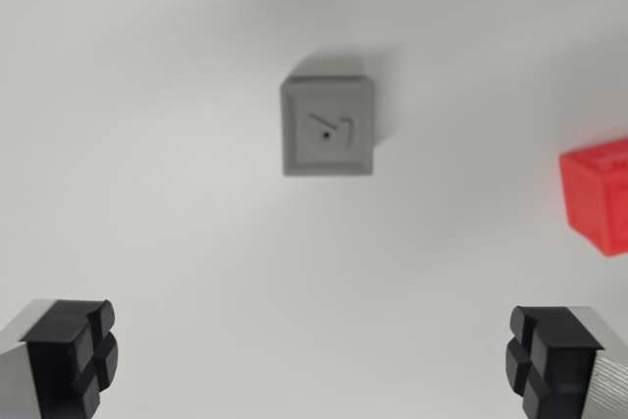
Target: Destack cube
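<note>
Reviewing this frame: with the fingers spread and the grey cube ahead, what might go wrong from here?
1. The grey cube sits above the fingers' midline, so closing now would likely catch nothing.
2. The red cube lies near the wrist view's right edge; a descending finger might clip it.
3. From above, whether the grey cube is stacked cannot be told, so grasp height may be misjudged.

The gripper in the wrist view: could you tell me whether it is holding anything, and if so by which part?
Nothing is held. The gripper is open, its black fingertips wide apart with bare white table between them.
</note>
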Robot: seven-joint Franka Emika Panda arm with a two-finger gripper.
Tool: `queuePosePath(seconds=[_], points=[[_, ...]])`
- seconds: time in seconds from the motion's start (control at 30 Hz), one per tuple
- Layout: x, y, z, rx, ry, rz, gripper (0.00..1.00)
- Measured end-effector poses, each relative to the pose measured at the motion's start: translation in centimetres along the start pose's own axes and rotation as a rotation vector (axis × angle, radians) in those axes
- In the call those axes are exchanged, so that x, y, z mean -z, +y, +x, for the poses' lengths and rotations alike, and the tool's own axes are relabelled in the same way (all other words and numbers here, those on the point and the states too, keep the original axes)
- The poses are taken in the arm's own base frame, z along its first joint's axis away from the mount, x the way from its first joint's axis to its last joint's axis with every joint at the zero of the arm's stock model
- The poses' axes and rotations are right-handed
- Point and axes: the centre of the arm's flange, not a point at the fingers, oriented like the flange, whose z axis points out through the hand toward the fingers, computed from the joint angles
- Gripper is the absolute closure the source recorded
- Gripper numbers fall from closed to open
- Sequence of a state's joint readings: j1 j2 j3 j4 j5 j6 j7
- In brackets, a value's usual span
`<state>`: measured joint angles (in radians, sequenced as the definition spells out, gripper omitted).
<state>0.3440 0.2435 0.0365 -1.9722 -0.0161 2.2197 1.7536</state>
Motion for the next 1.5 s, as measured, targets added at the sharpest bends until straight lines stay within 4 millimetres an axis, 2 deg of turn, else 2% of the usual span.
queuePosePath(seconds=[0.37, 0.73, 1.0, 1.5], points=[[3.5, 0.0, 0.0, -0.001, 0.0, 0.0, 0.0], [5.8, -0.1, 0.0, -0.001, 0.0, -0.001, 0.0], [6.5, -0.1, 0.0, 0.0, 0.0, 0.0, 0.0], [6.5, -0.1, 0.0, -0.001, 0.0, 0.001, 0.0]])
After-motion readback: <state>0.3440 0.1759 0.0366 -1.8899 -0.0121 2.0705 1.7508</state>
